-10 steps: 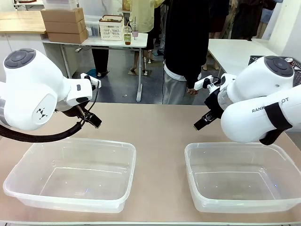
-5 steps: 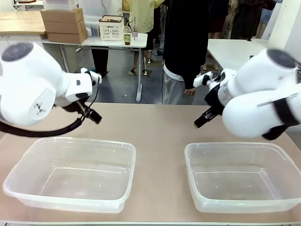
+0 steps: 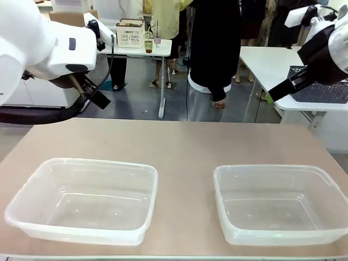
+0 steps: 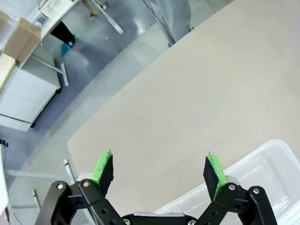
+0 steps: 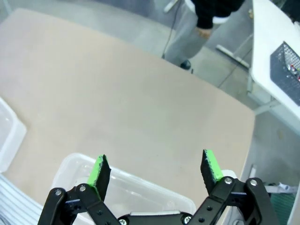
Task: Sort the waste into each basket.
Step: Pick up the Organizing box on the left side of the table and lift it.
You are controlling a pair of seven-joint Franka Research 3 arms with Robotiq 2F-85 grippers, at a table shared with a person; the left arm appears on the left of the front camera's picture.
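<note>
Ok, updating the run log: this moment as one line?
left end effector: open | right end effector: open | left tub: empty | right tub: empty

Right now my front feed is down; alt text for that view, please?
An empty clear left tub and right tub sit side by side on a tan table. The white left arm and right arm hang high at the top corners; a person in a dark top stands at the far edge.
</note>
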